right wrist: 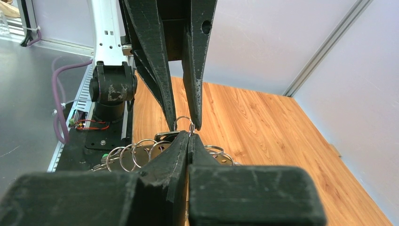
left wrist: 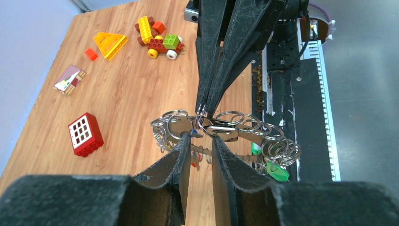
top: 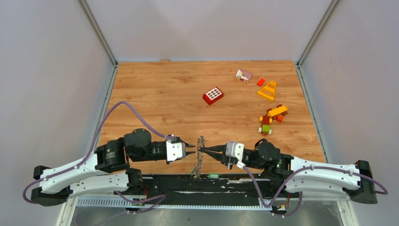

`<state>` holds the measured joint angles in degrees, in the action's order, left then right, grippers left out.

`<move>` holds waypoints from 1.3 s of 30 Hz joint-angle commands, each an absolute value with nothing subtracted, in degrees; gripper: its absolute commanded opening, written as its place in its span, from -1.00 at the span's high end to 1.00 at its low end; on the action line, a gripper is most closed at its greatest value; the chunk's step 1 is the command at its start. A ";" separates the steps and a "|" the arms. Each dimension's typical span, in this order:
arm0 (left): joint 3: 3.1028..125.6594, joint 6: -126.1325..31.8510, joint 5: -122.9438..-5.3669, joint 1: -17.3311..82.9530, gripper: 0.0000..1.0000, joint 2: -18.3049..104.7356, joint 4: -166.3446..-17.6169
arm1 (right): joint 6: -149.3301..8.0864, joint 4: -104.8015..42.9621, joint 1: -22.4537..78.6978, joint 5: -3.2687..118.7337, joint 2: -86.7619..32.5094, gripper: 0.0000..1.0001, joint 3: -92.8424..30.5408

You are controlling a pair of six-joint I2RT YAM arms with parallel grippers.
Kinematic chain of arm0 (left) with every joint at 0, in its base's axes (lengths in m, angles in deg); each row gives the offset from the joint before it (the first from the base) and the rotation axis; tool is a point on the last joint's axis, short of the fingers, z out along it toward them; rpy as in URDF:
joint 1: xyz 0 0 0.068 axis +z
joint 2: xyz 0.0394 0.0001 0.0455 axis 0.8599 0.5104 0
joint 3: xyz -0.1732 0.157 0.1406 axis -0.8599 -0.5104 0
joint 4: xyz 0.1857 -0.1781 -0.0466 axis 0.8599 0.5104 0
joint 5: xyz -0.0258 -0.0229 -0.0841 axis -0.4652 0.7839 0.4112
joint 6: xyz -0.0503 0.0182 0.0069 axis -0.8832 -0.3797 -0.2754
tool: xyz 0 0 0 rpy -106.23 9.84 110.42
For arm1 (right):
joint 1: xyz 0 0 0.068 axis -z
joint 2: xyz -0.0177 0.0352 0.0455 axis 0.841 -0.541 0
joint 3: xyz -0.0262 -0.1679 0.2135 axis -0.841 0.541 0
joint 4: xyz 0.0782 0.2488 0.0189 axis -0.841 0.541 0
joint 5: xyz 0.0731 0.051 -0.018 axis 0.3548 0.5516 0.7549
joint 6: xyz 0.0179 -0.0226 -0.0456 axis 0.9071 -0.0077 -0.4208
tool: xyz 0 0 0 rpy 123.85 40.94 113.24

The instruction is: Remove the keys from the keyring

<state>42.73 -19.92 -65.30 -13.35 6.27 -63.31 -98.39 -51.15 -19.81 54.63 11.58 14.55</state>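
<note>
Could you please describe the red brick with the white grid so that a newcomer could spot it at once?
On the wooden table, look at the far half. The red brick sits apart near the middle, left of the yellow triangle and the brick car. It alone bears a white grid on top.

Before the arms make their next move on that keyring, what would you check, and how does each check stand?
1. Right gripper shut on keyring: ok.
2. Left gripper gripping keys: not ok, jaws stand apart.
3. Both grippers meeting at the keyring: ok.
4. Bricks away from the arms: ok, beyond them on the table.
5. Any keys freed: cannot tell.
</note>
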 commanded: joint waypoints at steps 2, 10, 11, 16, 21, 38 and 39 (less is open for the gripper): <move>43.84 -20.64 -63.73 -13.46 0.40 6.64 -66.26 | -98.91 -56.42 -19.83 54.57 12.63 1.00 13.29; 44.94 -19.83 -64.82 -13.47 0.36 5.75 -64.36 | -99.32 -55.89 -19.77 53.55 12.83 1.00 13.28; 45.01 -19.75 -64.92 -13.44 0.36 5.58 -64.31 | -99.29 -55.95 -19.80 53.44 12.82 1.00 13.28; 45.12 -20.17 -64.84 -13.44 0.31 5.24 -64.45 | -99.31 -55.95 -19.83 53.09 12.82 1.00 13.36; 45.21 -20.33 -64.64 -13.46 0.28 5.11 -64.22 | -99.26 -55.93 -19.76 52.39 12.83 1.00 13.55; 43.01 -24.67 -64.98 -13.42 0.22 3.80 -70.55 | -99.67 -54.89 -19.79 52.06 10.54 1.00 12.57; 42.77 -24.82 -65.40 -13.46 0.21 3.64 -70.78 | -99.67 -54.97 -19.83 52.11 10.60 1.00 12.58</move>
<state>42.93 -22.37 -65.00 -13.35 4.47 -66.17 -98.87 -50.89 -19.81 52.22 10.10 14.55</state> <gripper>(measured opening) 0.390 0.011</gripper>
